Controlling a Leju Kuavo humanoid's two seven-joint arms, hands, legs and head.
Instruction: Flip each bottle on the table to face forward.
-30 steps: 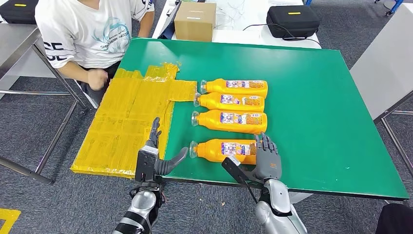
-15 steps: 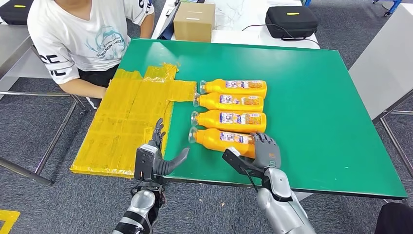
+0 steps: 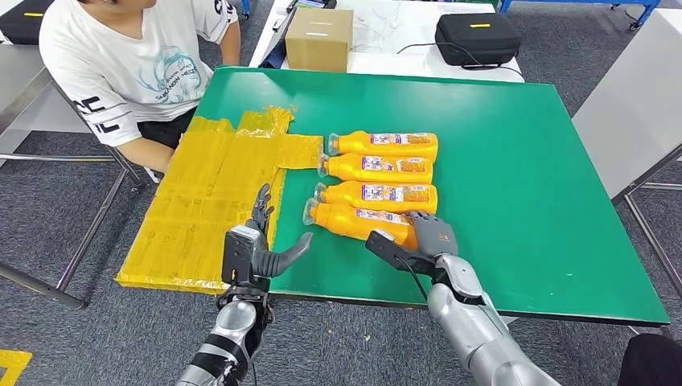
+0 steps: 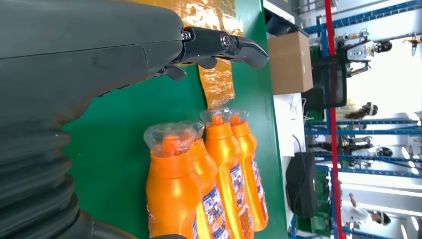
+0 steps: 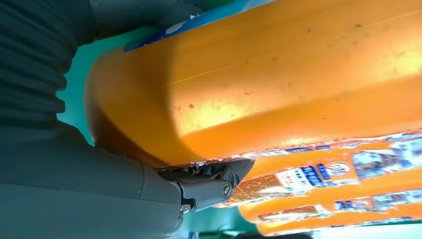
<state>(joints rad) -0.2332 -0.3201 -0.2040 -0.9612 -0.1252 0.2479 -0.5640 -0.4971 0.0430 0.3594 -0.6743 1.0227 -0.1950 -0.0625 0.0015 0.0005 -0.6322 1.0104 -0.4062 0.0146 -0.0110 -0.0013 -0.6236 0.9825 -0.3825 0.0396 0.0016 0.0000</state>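
Four orange bottles lie on their sides on the green table [image 3: 515, 185], caps to the left. The far three [image 3: 386, 145] [image 3: 378, 167] [image 3: 378, 195] lie parallel with their labels up. The nearest bottle [image 3: 354, 219] lies slightly askew against the third one, showing mostly plain orange. My right hand [image 3: 426, 238] grips its base end, fingers over the top and thumb below. In the right wrist view the bottle [image 5: 278, 84] lies against the hand [image 5: 74, 189]. My left hand [image 3: 257, 251] is open above the table's front edge, left of the caps [image 4: 171, 139].
A yellow taped patch [image 3: 217, 201] covers the table's left part. A person in a white T-shirt [image 3: 121, 64] sits at the far left corner. A cardboard box [image 3: 320, 39] and a black case [image 3: 476, 37] stand on the white table behind. A grey surface [image 3: 635, 104] lies to the right.
My right hand has closed onto the nearest bottle and pushed it away from me against the third bottle, rolling its label partly out of sight. The person's hand has lowered to the table's left edge.
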